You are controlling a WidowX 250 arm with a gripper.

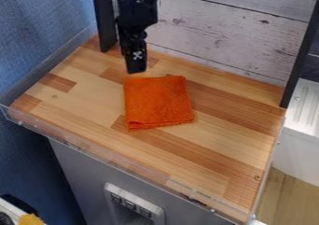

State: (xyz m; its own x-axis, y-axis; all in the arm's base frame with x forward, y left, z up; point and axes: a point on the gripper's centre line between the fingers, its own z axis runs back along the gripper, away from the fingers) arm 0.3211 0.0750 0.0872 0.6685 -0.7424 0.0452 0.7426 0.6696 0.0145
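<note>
1. The orange cloth [158, 101] lies folded, roughly square, on the wooden tabletop [87, 105] – layers visible along its near edge.
2. The black gripper [136, 72] hangs just beyond the cloth's far edge; whether its jaws are spread or pressed together, I cannot tell.
3. Behind the cloth – whitewashed boards [211, 35]. A clear rim [112, 155] runs in front of it.

- 1 folded orange cloth [157, 100], center
- 1 black gripper [136, 70], upper center-left
- 1 wooden worktop [87, 98], mid-frame
- 2 black uprights [105, 18]: one upper left, one upper right
- 1 whitish plank panel [215, 30], top
- 1 clear front lip [118, 158], left edge to bottom right
- 1 pale gray frame [159, 215], bottom center-left
- 3 small dark squares [129, 204] in a row, same spot
- 1 white ribbed surface [305, 102], right edge
- 1 yellow item [31, 220], bottom left corner
</note>
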